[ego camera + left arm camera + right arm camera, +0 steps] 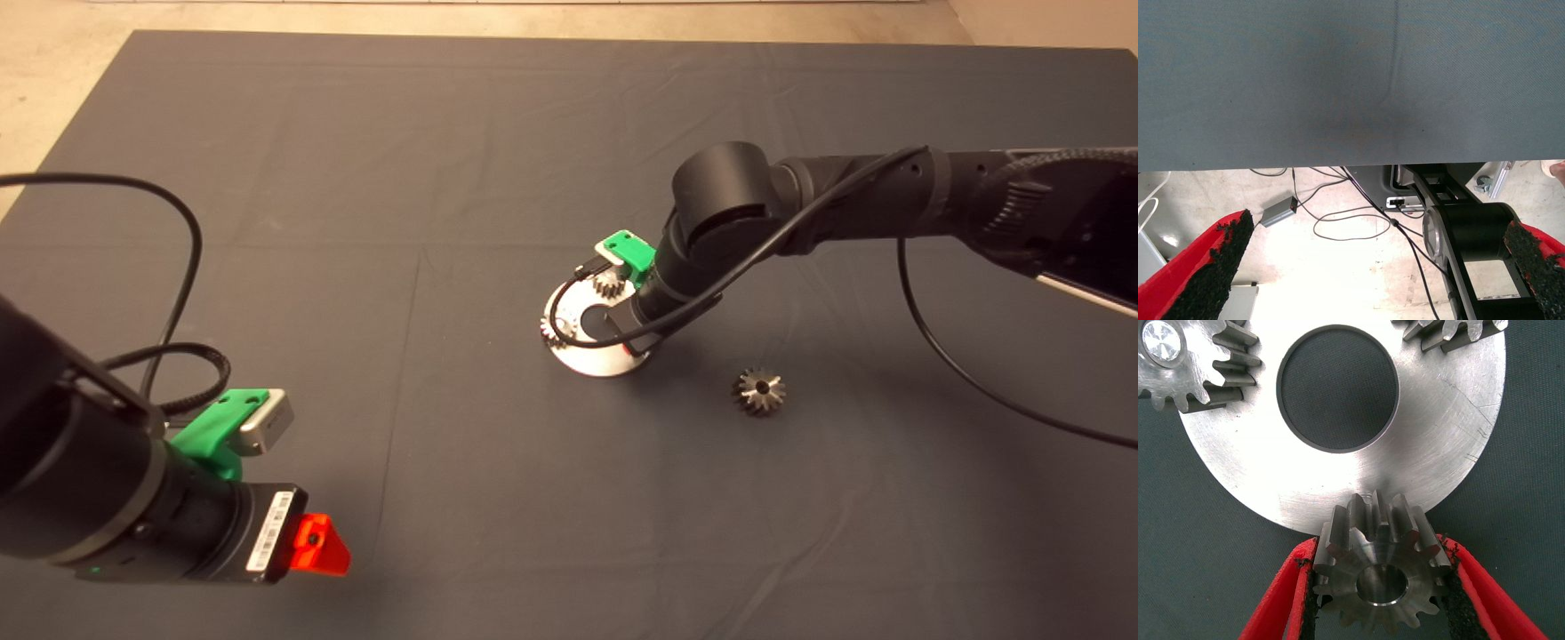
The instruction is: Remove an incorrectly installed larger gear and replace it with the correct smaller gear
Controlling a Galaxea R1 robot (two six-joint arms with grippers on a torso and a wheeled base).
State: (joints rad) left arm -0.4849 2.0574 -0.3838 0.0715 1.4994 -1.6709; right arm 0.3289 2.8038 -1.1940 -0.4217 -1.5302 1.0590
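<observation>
The smaller gear (1375,577), rigid, slick steel, apparently heavy for its size, is held by its toothed flanks in the right gripper (1377,587) at the round steel plate's (1425,467) edge.

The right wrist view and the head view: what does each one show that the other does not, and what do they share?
Only the right wrist view shows the right gripper clamping the small grey steel gear over the edge of the round steel plate. Only the head view shows the larger flared-tooth steel gear lying on the dark mat beside the plate, and the idle left gripper at lower left. Both show the plate with its centre hole and two mounted small gears.
</observation>
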